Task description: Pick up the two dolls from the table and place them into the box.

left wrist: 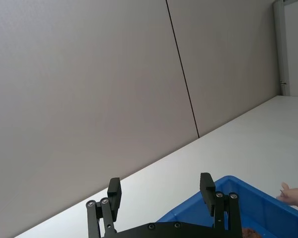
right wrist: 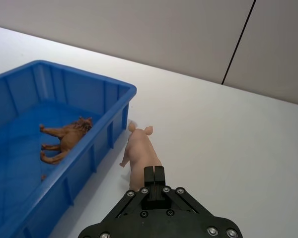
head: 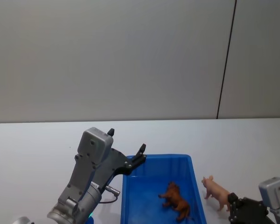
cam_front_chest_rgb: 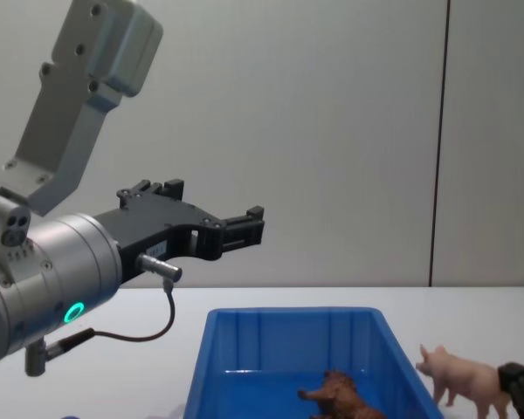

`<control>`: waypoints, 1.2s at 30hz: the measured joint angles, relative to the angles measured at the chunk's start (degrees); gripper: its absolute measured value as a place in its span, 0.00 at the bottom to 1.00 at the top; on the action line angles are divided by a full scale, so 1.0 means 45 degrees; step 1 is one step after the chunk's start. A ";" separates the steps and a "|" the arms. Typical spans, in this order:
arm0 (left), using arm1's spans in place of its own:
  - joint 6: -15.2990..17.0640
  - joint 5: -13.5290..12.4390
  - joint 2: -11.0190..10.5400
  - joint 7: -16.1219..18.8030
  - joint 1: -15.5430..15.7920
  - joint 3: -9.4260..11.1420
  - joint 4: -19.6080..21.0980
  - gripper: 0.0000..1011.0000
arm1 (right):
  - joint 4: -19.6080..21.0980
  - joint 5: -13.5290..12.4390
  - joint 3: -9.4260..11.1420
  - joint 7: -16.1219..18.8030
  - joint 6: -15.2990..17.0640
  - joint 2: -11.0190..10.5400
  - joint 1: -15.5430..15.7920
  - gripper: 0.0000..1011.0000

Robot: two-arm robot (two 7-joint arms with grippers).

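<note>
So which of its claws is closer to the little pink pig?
Right. The right gripper sits just behind the pig, at its rear; the left gripper hangs open, raised over the far left corner of the box.

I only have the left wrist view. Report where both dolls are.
Observer: The brown doll is inside the blue box, toward its right wall.
Operator: Now the pink one.
Observer: The pink pig stands on the table, just outside the box's right wall.
Operator: My left gripper is open near the box's corner. Give me the right one.
Observer: The right gripper is at the pig's rear, fingers together; I cannot tell whether they pinch it.
</note>
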State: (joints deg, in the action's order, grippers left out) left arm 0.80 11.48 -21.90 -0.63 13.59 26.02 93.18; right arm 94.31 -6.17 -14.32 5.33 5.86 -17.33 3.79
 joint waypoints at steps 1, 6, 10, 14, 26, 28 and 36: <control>0.0000 0.0000 0.0000 0.0000 0.0000 0.0000 0.0000 0.99 | 0.0025 0.0000 0.0004 0.0000 -0.0024 -0.0001 0.0006 0.00; 0.0000 0.0000 0.0000 0.0000 0.0000 0.0000 0.0000 0.99 | 0.0341 0.0001 0.0044 -0.0001 -0.0231 -0.0036 0.0076 0.00; 0.0000 0.0000 0.0001 0.0000 0.0000 0.0000 0.0000 0.99 | 0.0646 0.0001 0.0078 0.0000 -0.0370 -0.0076 0.0129 0.00; 0.0000 0.0000 0.0001 0.0000 0.0000 0.0000 0.0000 0.99 | 0.1007 -0.0003 0.0109 0.0037 -0.0522 -0.0117 0.0176 0.00; 0.0000 0.0000 0.0001 0.0000 0.0000 0.0000 0.0000 0.99 | 0.1568 -0.0072 0.0126 0.0522 -0.0710 -0.0085 0.0108 0.00; 0.0000 0.0000 0.0001 0.0000 0.0000 0.0000 0.0000 0.99 | 0.1595 -0.0084 0.0099 0.0688 -0.0713 -0.0041 0.0044 0.00; 0.0000 0.0000 0.0001 0.0000 0.0000 0.0000 0.0000 0.99 | 0.1443 -0.0067 -0.0068 0.1388 -0.0657 0.0244 -0.0318 0.00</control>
State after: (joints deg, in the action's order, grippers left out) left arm 0.80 11.48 -21.89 -0.63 13.59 26.02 93.18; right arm 100.80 -6.47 -14.63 11.57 2.90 -16.23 2.36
